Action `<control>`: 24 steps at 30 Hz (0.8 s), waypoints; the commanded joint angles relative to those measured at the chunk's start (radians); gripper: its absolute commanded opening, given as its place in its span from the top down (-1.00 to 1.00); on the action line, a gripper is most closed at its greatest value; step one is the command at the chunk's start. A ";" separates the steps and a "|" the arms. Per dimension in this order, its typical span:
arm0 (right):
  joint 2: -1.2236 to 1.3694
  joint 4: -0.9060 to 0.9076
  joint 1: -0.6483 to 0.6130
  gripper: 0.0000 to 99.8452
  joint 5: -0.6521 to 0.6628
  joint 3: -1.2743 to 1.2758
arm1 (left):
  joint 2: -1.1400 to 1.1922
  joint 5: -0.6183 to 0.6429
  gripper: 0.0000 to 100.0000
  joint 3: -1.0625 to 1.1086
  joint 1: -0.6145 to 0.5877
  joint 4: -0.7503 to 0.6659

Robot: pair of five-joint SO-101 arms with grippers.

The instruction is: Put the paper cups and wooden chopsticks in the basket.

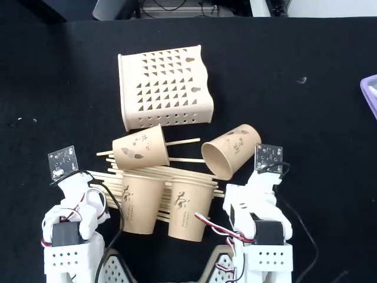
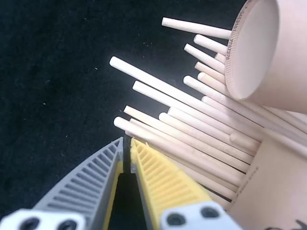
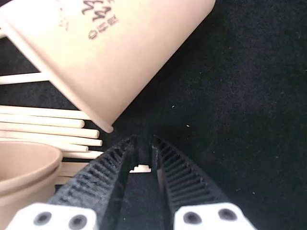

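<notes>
Two arms sit at the near edge of a black table (image 1: 306, 118), with the task's things between and beyond them.

Left: the left gripper (image 2: 127, 142) has its fingers pressed together and holds nothing. It hangs just beside the left ends of the chopsticks (image 2: 192, 129), without touching them.

Centre: the chopsticks lie in a loose flat bundle across the table between the two arms. The basket (image 1: 165, 88) lies on its side beyond them, perforated wall up and wavy rim to the right. No cup or chopstick is in it. The upper cup (image 1: 140, 147) lies on its side just in front of the basket, base to the left. The left lower cup (image 1: 141, 203) and the right lower cup (image 1: 188, 209) rest side by side on the bundle, rims toward the basket.

Right: the right cup (image 1: 231, 150) lies tilted, its mouth facing the bundle. The right gripper (image 3: 144, 141) is parted by a narrow gap and holds nothing. It is near this cup's rim, over bare table. A purple container (image 1: 370, 94) shows at the table's right edge, well apart from the rest.
</notes>
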 commanded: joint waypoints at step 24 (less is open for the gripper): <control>-0.033 -0.106 0.008 0.88 0.011 -0.005 | -0.012 -0.117 0.93 -0.013 -0.091 -0.049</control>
